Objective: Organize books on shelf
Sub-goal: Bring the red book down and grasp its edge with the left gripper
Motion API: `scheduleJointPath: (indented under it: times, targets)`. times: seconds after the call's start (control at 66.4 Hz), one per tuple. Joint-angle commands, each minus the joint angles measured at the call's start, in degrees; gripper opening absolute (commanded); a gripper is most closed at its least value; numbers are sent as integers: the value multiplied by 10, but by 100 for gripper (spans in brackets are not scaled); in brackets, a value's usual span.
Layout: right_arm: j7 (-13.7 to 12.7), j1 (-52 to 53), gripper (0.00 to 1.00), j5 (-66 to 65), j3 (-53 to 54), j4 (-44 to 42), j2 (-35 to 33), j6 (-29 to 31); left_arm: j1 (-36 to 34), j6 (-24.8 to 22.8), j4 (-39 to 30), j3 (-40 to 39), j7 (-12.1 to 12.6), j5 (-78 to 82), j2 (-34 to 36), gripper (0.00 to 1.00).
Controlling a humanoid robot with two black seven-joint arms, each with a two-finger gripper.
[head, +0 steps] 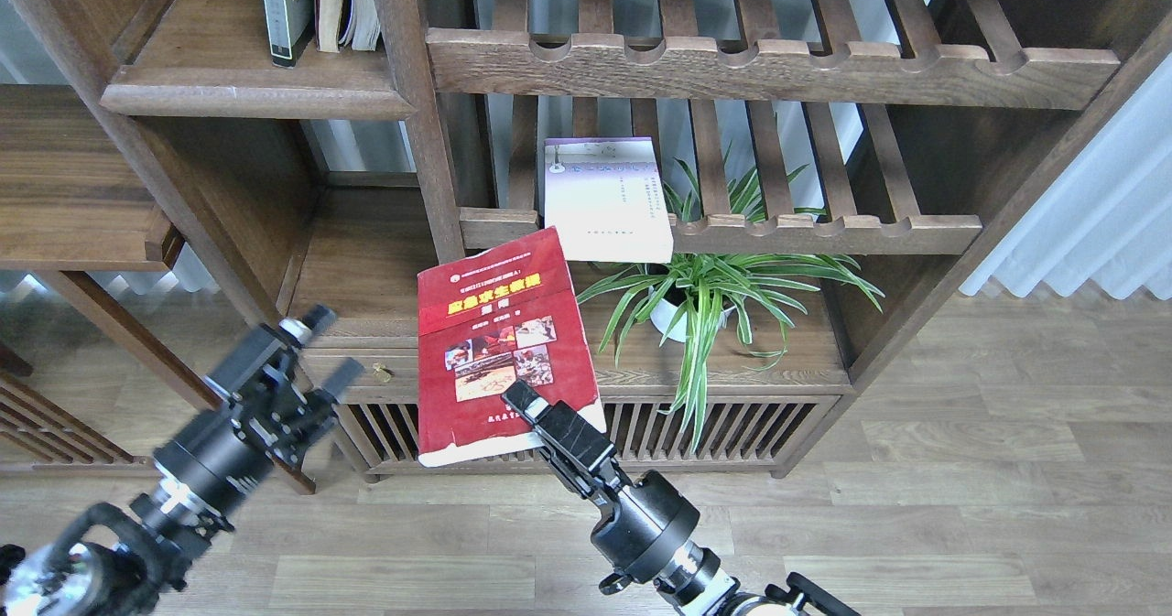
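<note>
One claw [536, 415] grips the red book [499, 341].

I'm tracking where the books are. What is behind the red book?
Behind the red book, held by the right claw, the lilac-white book leans on a slatted rack. Its lower left corner is covered.

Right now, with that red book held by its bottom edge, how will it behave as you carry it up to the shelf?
The red book is a thin paperback, so it will probably flex. The right gripper pinches only its lower edge, so the upper part may droop or swing. Its worn bottom corner curls, suggesting soft covers that could slip; the open left gripper could steady it.
</note>
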Motion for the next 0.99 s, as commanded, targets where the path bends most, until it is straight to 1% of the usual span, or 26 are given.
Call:
scheduleJointPath:
  times: [0.0,0.045,0.181,0.407,0.542,0.602,0.723,0.753,0.768,0.783,0.903,0.949,0.979]
  targets:
    - [0,0,2,-1,-17,0,0,0,-9,0,0,12,-12,0,-13,100]
    - [0,-1,2,-1,-21,0,0,0,-14,0,0,15,-18,0,-26,100]
    - [0,-2,2,-2,-30,0,0,0,-14,0,1,27,-18,1,-41,100]
    - [0,-4,2,-4,-44,-1,0,0,-14,0,2,78,-19,1,-66,100]
    - [0,-5,2,-5,-49,-1,0,0,-13,0,3,83,-20,1,-83,99]
    - [0,-5,2,-5,-50,-1,0,0,-14,0,3,83,-23,1,-91,96]
    - [0,-7,3,-6,-52,-1,0,0,-12,0,5,81,-24,1,-103,87]
    - [0,-7,3,-6,-52,-1,0,0,-12,0,5,81,-24,1,-105,83]
    - [0,-8,3,-6,-52,-1,0,0,-13,0,5,80,-24,1,-106,79]
    - [0,-10,3,-6,-52,-1,0,0,-14,0,5,78,-25,1,-107,73]
    - [0,-12,3,-7,-52,-1,0,0,-14,0,6,65,-25,1,-108,69]
    - [0,-12,3,-7,-52,-1,0,0,-14,0,7,59,-25,1,-106,70]
    - [0,-12,3,-7,-52,-1,0,0,-14,0,7,51,-24,1,-104,75]
